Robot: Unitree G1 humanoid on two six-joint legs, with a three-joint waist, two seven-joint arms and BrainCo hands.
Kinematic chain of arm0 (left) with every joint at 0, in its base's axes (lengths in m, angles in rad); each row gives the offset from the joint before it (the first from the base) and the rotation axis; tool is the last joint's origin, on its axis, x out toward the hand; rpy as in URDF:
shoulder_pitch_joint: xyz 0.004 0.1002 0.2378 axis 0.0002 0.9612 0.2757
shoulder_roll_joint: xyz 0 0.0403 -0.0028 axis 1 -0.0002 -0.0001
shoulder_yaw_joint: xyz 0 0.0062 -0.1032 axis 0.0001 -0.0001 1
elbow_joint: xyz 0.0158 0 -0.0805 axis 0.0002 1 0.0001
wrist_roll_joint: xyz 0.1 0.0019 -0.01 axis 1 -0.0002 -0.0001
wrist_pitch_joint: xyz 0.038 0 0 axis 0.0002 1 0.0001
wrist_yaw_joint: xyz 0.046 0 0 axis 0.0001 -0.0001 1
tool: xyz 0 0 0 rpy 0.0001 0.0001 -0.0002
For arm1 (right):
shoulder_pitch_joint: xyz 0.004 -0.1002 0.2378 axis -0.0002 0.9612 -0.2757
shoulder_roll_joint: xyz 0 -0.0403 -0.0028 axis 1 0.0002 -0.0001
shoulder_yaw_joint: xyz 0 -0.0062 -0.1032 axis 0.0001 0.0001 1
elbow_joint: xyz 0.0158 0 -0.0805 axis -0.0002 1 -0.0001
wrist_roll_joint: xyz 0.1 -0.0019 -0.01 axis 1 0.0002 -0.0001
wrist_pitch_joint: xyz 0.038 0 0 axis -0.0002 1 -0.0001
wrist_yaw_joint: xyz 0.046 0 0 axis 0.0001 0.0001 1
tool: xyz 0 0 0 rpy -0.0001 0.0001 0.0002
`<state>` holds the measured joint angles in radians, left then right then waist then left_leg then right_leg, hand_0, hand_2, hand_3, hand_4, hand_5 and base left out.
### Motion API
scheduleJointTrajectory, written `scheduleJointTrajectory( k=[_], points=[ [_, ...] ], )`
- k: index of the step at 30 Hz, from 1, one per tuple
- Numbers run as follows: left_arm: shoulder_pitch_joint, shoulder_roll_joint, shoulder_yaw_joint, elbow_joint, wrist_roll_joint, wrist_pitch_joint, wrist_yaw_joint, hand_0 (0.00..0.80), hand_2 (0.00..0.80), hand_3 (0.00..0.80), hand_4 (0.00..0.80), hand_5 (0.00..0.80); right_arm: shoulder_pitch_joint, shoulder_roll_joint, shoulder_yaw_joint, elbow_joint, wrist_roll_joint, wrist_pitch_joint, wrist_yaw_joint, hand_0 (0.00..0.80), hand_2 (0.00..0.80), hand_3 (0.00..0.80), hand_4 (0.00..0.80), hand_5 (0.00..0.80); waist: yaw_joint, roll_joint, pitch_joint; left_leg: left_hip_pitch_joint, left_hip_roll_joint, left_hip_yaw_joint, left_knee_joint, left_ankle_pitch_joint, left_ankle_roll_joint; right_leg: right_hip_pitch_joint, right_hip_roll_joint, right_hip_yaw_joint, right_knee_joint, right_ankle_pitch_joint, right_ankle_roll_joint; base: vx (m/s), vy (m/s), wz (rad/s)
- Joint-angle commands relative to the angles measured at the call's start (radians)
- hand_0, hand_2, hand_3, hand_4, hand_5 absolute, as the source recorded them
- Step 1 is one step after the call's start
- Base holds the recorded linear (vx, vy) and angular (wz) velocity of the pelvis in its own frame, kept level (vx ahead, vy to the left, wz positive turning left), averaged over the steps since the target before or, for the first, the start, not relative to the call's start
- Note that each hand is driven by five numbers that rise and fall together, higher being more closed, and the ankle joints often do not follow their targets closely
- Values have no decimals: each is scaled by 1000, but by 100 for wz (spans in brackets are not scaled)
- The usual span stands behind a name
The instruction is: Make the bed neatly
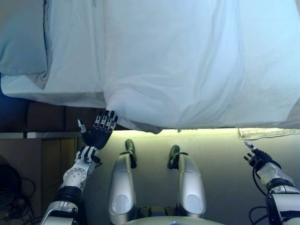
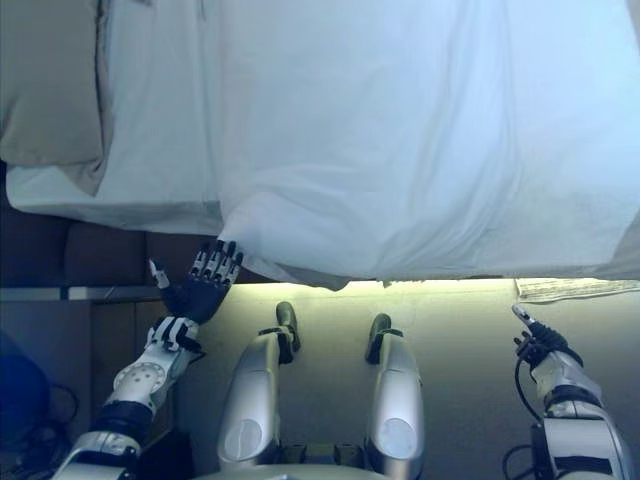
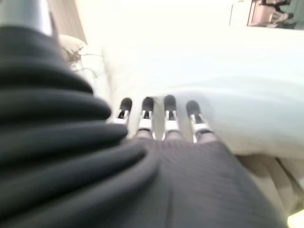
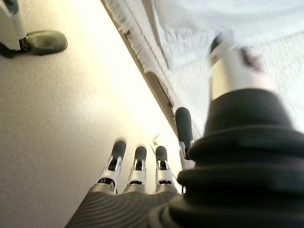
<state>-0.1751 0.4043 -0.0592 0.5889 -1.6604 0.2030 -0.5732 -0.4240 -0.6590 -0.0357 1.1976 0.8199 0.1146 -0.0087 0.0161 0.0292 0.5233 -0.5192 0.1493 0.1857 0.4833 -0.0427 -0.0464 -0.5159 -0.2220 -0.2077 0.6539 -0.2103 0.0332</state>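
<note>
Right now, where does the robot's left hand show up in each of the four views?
Left eye view: left hand sits lower left, fingers straight, at the hanging corner of the white duvet.
Right eye view: same place, lower left under that corner.
Left wrist view: its fingers point at the duvet from mid-frame.
Right wrist view: not in it.
Shared landmark: the duvet's drooping corner.
</note>
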Motion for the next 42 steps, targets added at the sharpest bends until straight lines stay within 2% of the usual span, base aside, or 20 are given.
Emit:
scheduleJointTrajectory(
  k=[1,4,7,11,14,17,20,22,23,26,29,34,42],
  points=[
    [-20,-14,21,81,19,-43,173,0,0,0,0,0,-60,-38,49,29,5,-24,-10,0,0,0,0,0,22,23,-3,20,-14,-13,109,-144,15,-1,-17,33,-83,103,49,-29,34,8],
    [-43,-5,46,198,4,-4,371,0,0,0,0,0,-101,-46,73,60,-10,-26,8,0,0,0,0,0,24,24,-4,10,-17,-19,97,-132,10,-16,-19,26,-78,96,46,-40,21,13],
    [-66,5,91,333,43,84,516,0,0,0,0,0,-113,-37,94,71,-10,-33,12,0,0,0,0,0,25,18,-4,3,-15,-26,94,-122,6,-22,-22,20,-66,87,45,-17,-4,17],
    [-97,18,161,491,65,169,605,0,0,0,0,0,-118,-39,98,83,-20,-37,29,0,0,0,0,0,25,5,-4,0,-12,-34,99,-121,6,-25,-23,12,-55,80,44,0,-11,7],
    [-107,38,198,567,84,179,614,0,0,0,0,0,-121,-43,101,89,-21,-41,27,0,0,0,0,0,27,-1,-8,-10,-9,-38,107,-122,7,-35,-23,11,-46,80,44,-7,-20,10],
    [-120,58,210,577,81,158,614,0,0,0,0,0,-113,-42,103,81,-16,-38,16,0,0,0,0,0,25,-7,-9,-16,-7,-40,112,-122,7,-40,-23,12,-43,83,47,-11,-35,8],
    [-152,83,205,496,49,102,451,0,0,0,0,0,-119,-45,99,73,15,-5,-28,0,0,0,0,0,22,-9,-8,-16,-6,-42,113,-124,5,-43,-20,16,-40,83,47,-8,-25,1],
    [-161,81,165,374,22,60,314,0,0,0,0,0,-110,-36,85,59,51,-6,-49,0,0,0,0,0,21,-7,-5,-15,-8,-43,117,-128,6,-41,-20,17,-42,85,47,-6,-32,1],
    [-152,66,114,244,-22,22,248,0,0,0,0,0,-97,-26,71,44,75,-14,-67,0,0,0,0,0,21,-3,-4,-16,-12,-44,116,-130,9,-42,-19,17,-47,90,47,-12,-32,4],
    [-101,9,31,19,-27,-116,34,0,0,0,0,0,-73,-8,29,23,118,-31,-121,0,0,0,0,0,28,14,-3,-12,-21,-43,107,-132,12,-37,-19,15,-61,99,50,-13,-15,5],
    [-82,-6,11,-101,-33,-171,-101,0,0,0,0,0,-82,-20,-9,55,128,-22,-195,0,0,0,0,0,34,29,-3,-2,-25,-40,97,-133,10,-28,-19,15,-68,98,51,-2,-1,1],
    [-130,5,-15,-284,-83,-213,-101,0,0,0,0,0,-150,-62,-13,100,144,-8,-240,0,0,0,0,0,39,42,-3,-7,-27,-39,96,-135,9,-38,-22,16,-61,92,46,0,-5,-2],
    [-122,54,-55,-487,-115,-258,-79,0,0,0,0,0,-203,-113,7,83,123,-35,-294,0,0,0,0,0,49,59,-3,-61,-30,-39,111,-137,19,-103,-32,16,-21,89,40,-4,-47,0]
  ],
)
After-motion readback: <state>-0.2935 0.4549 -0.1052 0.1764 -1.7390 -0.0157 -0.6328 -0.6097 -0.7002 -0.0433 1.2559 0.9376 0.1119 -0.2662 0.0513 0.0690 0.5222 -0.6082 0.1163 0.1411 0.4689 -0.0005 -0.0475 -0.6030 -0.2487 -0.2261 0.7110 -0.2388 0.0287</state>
